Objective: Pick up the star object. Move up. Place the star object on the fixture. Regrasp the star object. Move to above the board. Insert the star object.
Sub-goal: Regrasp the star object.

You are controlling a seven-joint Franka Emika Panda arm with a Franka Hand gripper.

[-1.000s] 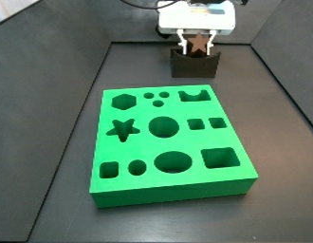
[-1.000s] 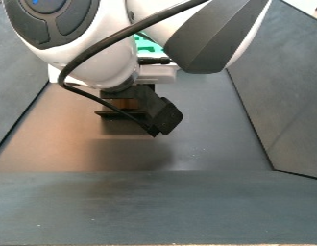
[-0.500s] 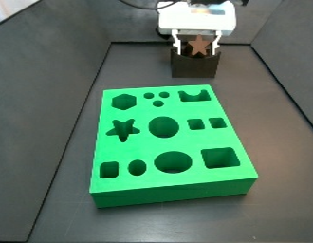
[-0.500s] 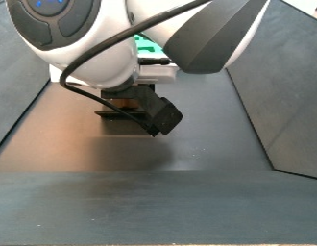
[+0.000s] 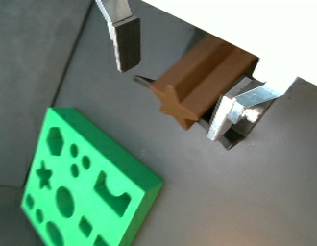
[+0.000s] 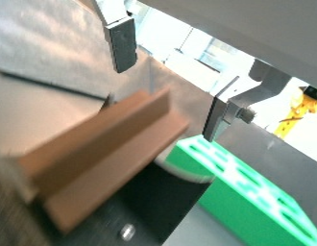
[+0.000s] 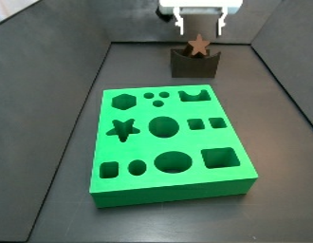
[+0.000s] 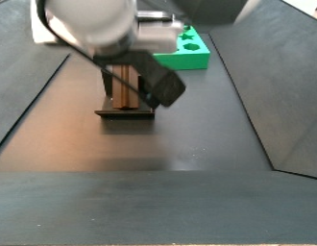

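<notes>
Star object, a brown wooden prism, sits upright in the notch of the fixture at the far edge of the floor, one point up, its long axis slanting along the notch. Above it hangs the gripper, fingers spread clear of the wood either side, gripping nothing. Pick-up, lift and placing look finished; regrasp, carry and insertion remain. Nearer, mid-floor, the green board waits with its star-shaped hole empty.
</notes>
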